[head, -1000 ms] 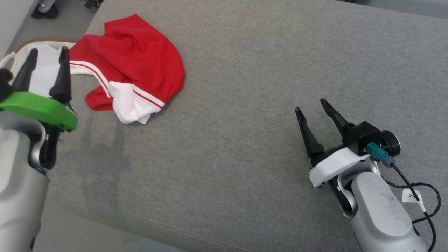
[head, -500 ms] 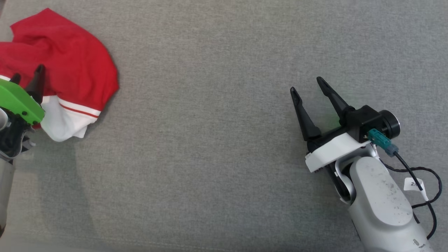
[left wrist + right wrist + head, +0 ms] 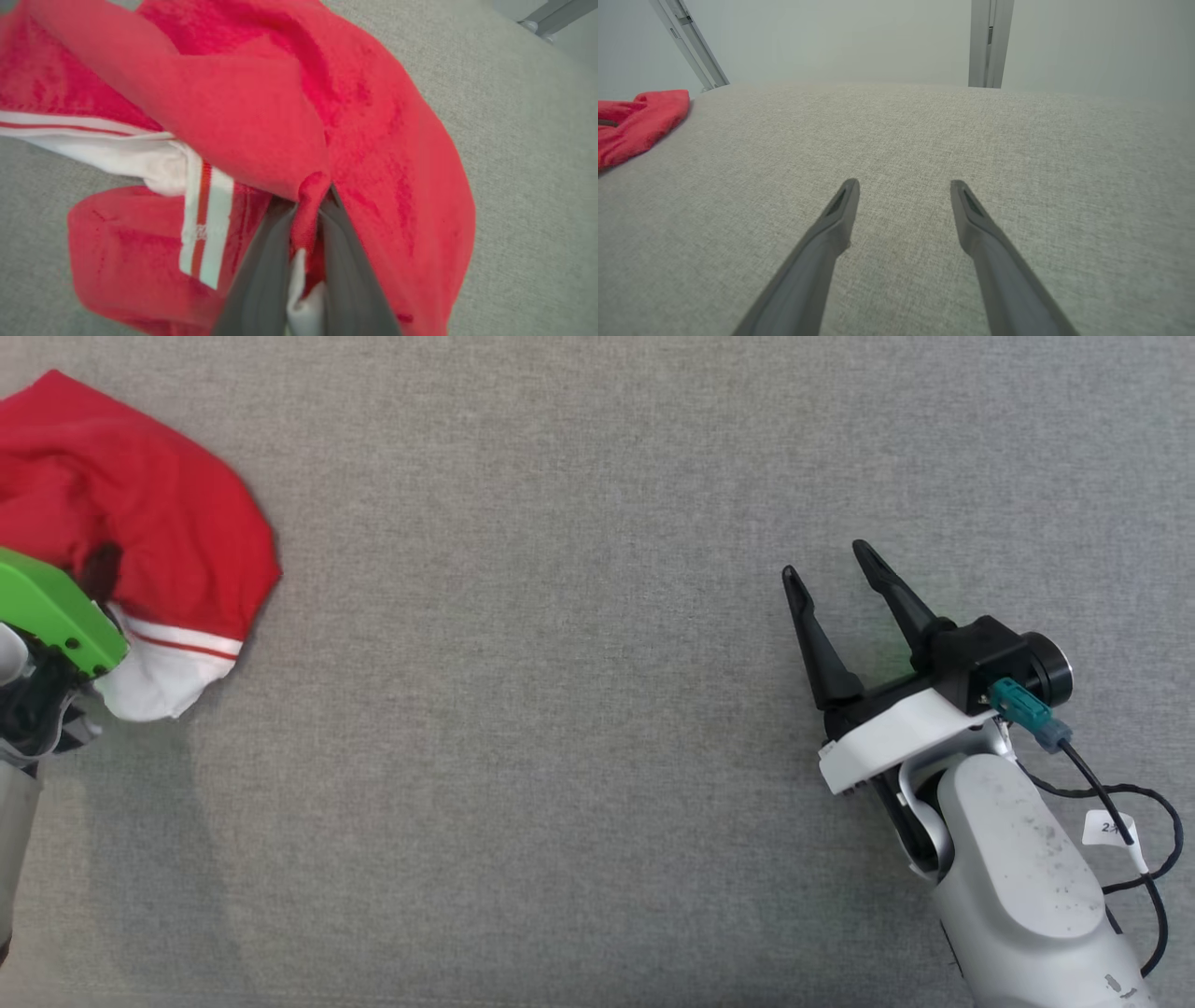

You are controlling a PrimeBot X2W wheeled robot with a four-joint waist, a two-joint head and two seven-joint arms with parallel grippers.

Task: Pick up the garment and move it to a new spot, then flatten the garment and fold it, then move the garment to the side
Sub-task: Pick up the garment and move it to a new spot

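Note:
A crumpled red garment (image 3: 159, 513) with white panels and red-striped trim lies at the far left of the grey cushion (image 3: 560, 709). My left gripper (image 3: 98, 569), under its green mount, is sunk into the cloth. In the left wrist view a fold of the red garment (image 3: 261, 121) is pinched between the shut left gripper (image 3: 310, 205), and a white scrap shows lower between the fingers. My right gripper (image 3: 826, 560) hovers open over bare cushion at the right, far from the cloth. From the right wrist, the open right gripper (image 3: 903, 186) holds nothing and the garment (image 3: 640, 121) sits at the left edge.
The grey fabric surface stretches wide between the two arms. A black cable with a white tag (image 3: 1106, 826) hangs off the right wrist. Metal frame legs (image 3: 989, 42) stand beyond the cushion's far edge in the right wrist view.
The camera has swung, shifting the whole picture. My left gripper went from open beside the garment to shut on a fold of it. The right gripper stays open.

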